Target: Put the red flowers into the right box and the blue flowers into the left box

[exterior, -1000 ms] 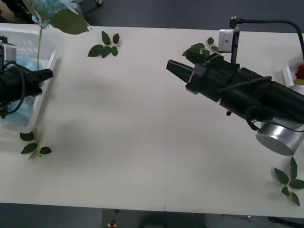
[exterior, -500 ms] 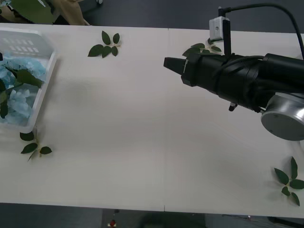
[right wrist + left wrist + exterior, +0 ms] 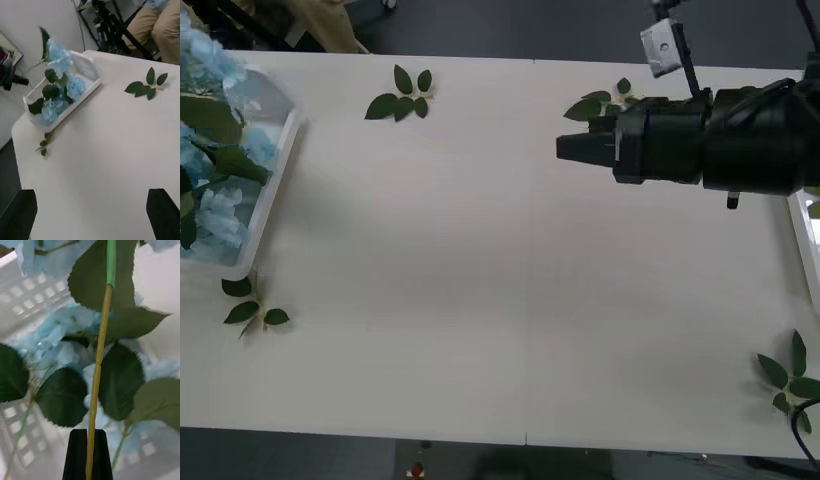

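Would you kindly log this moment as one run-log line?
left gripper: shut on blue flower stem over left box | right gripper: open, empty, above table

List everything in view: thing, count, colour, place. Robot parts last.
Blue flowers: several, pale blue with green leaves, piled in the left box; one stem held by the left tool.
Left box: one, translucent white, table's left edge.
Right box: one, white, only its rim seen at the table's right edge.
Leaf sprigs: four, green, loose on the table: far middle, far right, near left, near right.
Table: one, off-white.
Left tool: black, shut on a flower stem over the left box.
Right tool: black, open, above the table's far right.
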Controlling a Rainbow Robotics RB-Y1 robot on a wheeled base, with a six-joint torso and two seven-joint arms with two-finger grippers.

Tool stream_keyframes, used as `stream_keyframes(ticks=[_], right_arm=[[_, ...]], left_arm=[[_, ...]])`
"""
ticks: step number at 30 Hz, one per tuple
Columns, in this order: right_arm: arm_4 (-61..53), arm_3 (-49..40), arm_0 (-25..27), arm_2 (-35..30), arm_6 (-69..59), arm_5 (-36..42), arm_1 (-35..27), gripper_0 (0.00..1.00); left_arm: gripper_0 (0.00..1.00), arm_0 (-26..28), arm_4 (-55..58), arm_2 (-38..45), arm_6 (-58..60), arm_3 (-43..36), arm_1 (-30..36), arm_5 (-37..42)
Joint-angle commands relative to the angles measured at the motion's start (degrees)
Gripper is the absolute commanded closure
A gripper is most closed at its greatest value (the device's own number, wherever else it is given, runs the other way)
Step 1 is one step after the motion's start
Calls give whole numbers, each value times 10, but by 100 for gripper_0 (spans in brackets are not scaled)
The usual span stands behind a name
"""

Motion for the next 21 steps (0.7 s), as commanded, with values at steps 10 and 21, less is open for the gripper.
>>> stream_keyframes(ticks=[10, 21], right_arm=[[-128, 138, -9, 1, 294, 67, -44, 14], [-140, 230, -10, -31, 466, 138, -43, 14]], left_arm=[[100, -152, -168, -8, -16, 116, -12, -47], [100, -152, -218, -8, -16, 177, -86, -138]])
